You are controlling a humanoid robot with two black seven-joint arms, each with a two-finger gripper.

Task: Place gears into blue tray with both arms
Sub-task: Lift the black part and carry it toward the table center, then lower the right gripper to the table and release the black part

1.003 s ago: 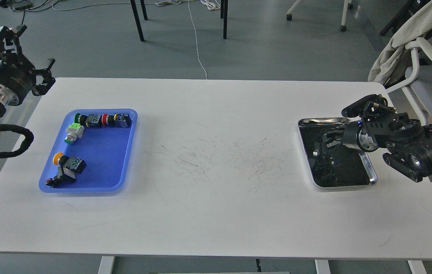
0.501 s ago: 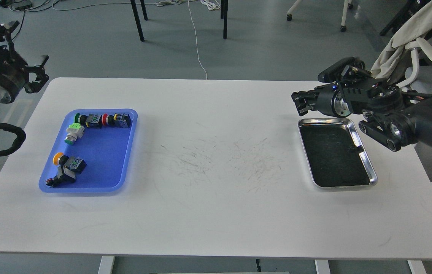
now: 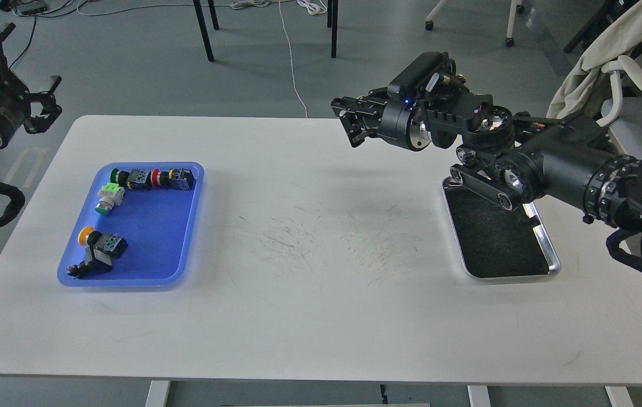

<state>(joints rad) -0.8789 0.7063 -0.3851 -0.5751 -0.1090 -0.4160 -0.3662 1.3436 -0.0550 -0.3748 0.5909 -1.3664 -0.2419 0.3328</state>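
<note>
The blue tray point(image 3: 154, 240) lies on the left part of the white table point(image 3: 309, 305) and holds several push-button switches with coloured caps point(image 3: 146, 178). I cannot make out any gears; they are too small or hidden. My right gripper point(image 3: 352, 125) hovers above the table's far middle, pointing left, well to the left of the steel tray point(image 3: 547, 257). Its fingers look close together, and I cannot tell whether anything is between them. My left gripper point(image 3: 43, 103) hangs off the table's far left corner, above and behind the blue tray, with fingers spread and nothing in them.
The steel tray has a dark inside, and my right arm point(image 3: 569, 169) crosses over its far end. Chair legs point(image 3: 208, 31) and a white cable point(image 3: 293, 68) are on the floor behind the table. An office chair with a draped cloth point(image 3: 598, 62) stands at the far right.
My right gripper has lifted out of the steel tray and swung left over the table's far middle. My left gripper has drifted up and to the left, away from the table corner.
</note>
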